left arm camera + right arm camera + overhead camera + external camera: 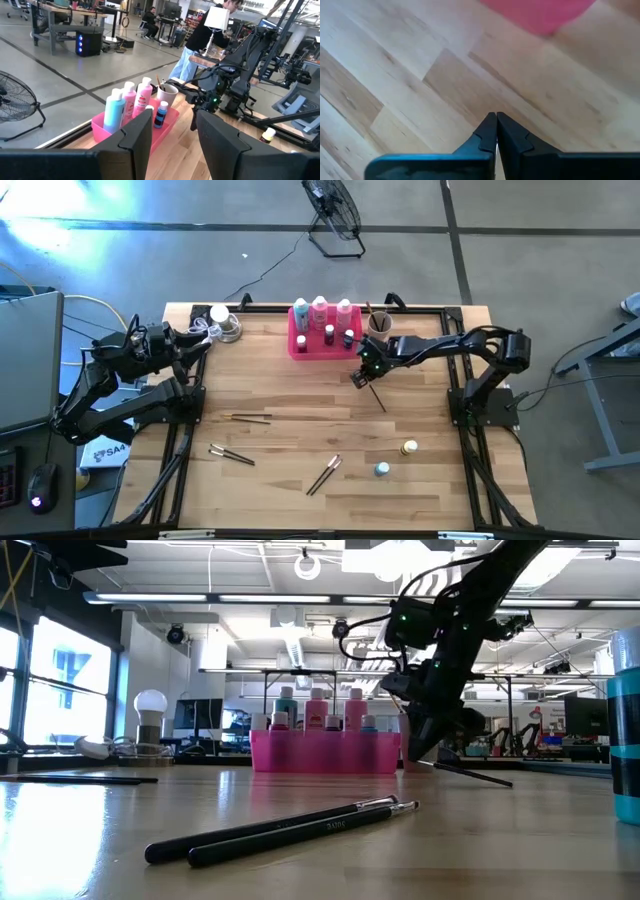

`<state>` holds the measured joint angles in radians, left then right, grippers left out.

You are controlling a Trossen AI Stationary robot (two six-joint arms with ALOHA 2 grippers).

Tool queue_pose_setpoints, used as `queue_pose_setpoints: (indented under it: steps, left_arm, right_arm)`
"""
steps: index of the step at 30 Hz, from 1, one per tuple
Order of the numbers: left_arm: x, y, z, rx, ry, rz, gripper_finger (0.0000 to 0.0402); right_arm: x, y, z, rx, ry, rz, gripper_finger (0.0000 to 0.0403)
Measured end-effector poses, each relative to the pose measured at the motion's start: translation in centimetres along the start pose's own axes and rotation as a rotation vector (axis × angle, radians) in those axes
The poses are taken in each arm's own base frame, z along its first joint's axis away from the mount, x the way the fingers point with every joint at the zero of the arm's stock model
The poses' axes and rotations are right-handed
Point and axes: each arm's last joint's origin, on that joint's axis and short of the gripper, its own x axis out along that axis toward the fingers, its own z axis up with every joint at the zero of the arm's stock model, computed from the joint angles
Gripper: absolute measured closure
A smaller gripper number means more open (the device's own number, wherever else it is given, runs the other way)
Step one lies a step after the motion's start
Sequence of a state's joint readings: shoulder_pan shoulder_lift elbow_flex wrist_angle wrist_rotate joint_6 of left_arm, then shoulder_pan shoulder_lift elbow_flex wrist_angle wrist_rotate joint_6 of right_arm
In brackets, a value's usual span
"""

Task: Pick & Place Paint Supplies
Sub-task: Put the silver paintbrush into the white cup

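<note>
Right end effector (358,376), high view: clamped shut on a thin paintbrush (376,396), handle trailing out toward the table's front edge. Just beyond: pink tray (300,346) and beige cup (379,323).

Low view: brush (470,774) slanting down, far end touching counter (320,860).

Right wrist view: fingertips (496,125) pressed together.

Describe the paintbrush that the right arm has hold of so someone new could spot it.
Start at the pink tray at the table's back edge. Just in front of its right end hangs the right pincer, shut on a thin dark paintbrush. Unlike the other brushes, which lie flat in pairs or stand in a cup, this single one slants down to the tabletop.
</note>
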<state>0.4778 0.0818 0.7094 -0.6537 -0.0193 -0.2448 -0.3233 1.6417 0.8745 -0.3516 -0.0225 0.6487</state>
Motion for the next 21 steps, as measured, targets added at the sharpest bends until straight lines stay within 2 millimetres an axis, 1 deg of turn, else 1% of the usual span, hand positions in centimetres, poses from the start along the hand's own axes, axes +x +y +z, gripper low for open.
queue_pose_setpoints:
  steps: [3, 7, 10, 14, 21]
  left_arm:
    - [0.0, 0.0, 0.0, -0.016, 0.000, 0.000, 0.0249]
    - [0.0, 0.0, 0.0, -0.022, 0.001, 0.000, 0.0249]
    - [0.0, 0.0, 0.0, -0.023, -0.005, -0.001, 0.0249]
    - [0.0, 0.0, 0.0, -0.023, -0.004, -0.001, 0.0249]
    - [0.0, 0.0, 0.1, -0.023, -0.006, -0.002, 0.0249]
  right_arm:
    - [-0.7, 0.2, 0.2, -0.025, -0.037, 0.006, 0.0400]
    - [-2.6, 0.3, 0.6, -0.045, -0.113, 0.006, 0.0400]
    - [-4.6, 0.4, 0.8, -0.046, -0.195, -0.002, 0.0400]
    - [-7.7, 0.3, 1.1, -0.032, -0.303, 0.028, 0.0400]
    - [-12.6, -0.2, 0.9, -0.012, -0.510, 0.032, 0.0400]
